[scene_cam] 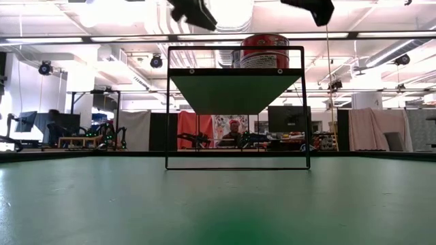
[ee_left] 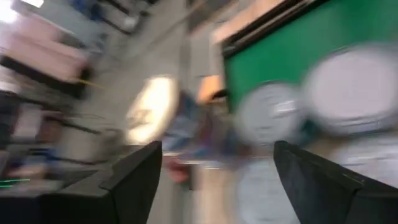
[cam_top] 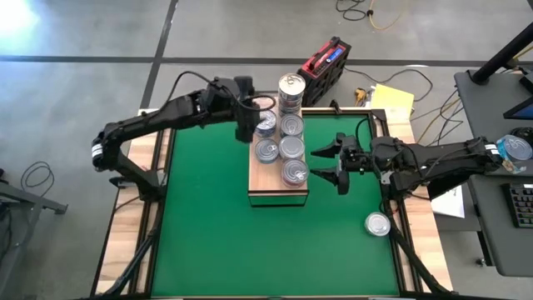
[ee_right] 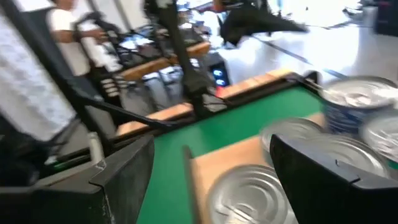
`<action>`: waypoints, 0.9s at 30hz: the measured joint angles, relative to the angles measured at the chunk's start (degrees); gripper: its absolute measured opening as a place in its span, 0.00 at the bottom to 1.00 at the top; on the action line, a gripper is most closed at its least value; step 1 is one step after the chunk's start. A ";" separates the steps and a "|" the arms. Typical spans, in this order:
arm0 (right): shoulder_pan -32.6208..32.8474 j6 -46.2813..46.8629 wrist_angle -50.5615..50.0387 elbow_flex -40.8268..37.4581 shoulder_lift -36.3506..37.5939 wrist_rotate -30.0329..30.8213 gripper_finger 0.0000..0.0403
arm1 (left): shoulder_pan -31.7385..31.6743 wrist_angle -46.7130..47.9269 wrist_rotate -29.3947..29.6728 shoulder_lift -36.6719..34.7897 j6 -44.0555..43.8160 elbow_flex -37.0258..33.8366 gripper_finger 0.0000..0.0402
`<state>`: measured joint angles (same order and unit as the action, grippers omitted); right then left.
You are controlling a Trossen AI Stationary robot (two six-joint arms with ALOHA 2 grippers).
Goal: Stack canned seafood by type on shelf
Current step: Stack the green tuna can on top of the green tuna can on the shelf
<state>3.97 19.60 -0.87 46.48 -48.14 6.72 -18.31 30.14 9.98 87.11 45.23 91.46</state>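
Observation:
The shelf point(cam_top: 260, 185) is a light-wood board on the green mat point(cam_top: 208, 225). Several silver-lidded cans of seafood lie flat on it in two rows point(cam_top: 291, 147), and a taller stack point(cam_top: 291, 87) stands at its far end. One more can point(cam_top: 377, 223) lies at the mat's right edge. My left gripper point(cam_top: 245, 125) hovers open beside the shelf's far left corner, close to a can point(ee_left: 270, 115). My right gripper point(cam_top: 326, 163) hangs open just right of the shelf, facing the nearest cans point(ee_right: 249, 193). Nothing is between either pair of fingers.
The shelf stands raised on a dark frame point(scene_cam: 235, 163) with open room beneath. A red and black box point(cam_top: 326, 58) and yellow paper point(cam_top: 391, 98) lie beyond the table's far edge. Bare green mat spreads toward the near edge. A person shows behind the table point(ee_right: 62, 25).

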 joint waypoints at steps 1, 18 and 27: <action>0.00 0.28 -0.72 0.00 0.00 1.30 0.76 | 0.63 2.18 -2.04 -0.49 -2.91 0.00 0.71; 7.32 7.85 -20.47 9.97 -3.22 4.92 0.62 | 25.98 11.84 -1.87 -1.29 -22.27 -2.31 0.48; 16.05 27.50 -54.01 21.68 -14.02 11.33 0.61 | 35.13 4.71 12.54 -7.25 -32.86 -14.24 0.39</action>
<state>20.02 47.10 -54.88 68.16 -62.16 18.05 16.82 34.85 22.52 79.86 12.37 77.22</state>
